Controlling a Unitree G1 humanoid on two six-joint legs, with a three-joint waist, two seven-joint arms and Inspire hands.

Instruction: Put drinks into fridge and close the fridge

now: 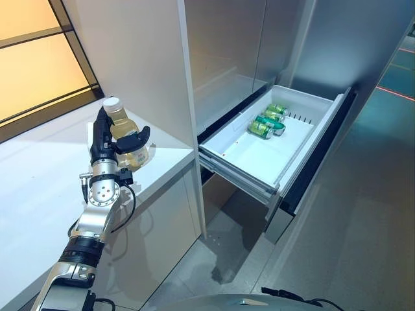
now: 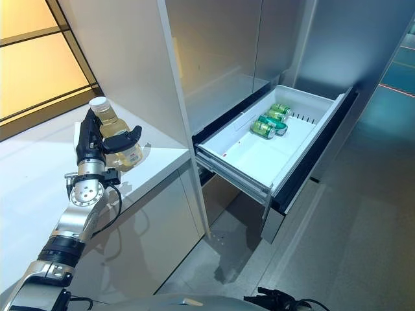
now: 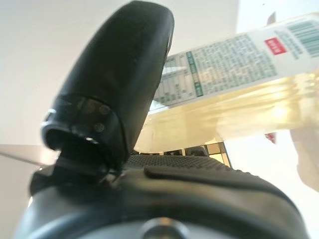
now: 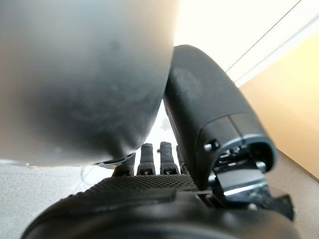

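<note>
A clear bottle (image 1: 123, 127) of pale yellow drink with a white cap stands upright at the near corner of the white counter (image 1: 32, 194). My left hand (image 1: 102, 144) is open around it, fingers behind and thumb across its front; the left wrist view shows the thumb (image 3: 124, 74) against the labelled bottle (image 3: 234, 69). Whether the bottle rests on the counter or hangs just above it I cannot tell. To the right the white fridge drawer (image 1: 310, 144) is pulled out, with green cans (image 1: 267, 121) lying at its far end. My right hand (image 4: 149, 191) is idle with relaxed fingers (image 4: 151, 158).
A tall white panel (image 1: 146, 58) stands between the counter and the fridge opening. The near part of the drawer floor (image 1: 256, 154) is bare. Grey floor (image 1: 363, 220) spreads below and to the right of the drawer. An orange-lit window (image 1: 32, 52) runs behind the counter.
</note>
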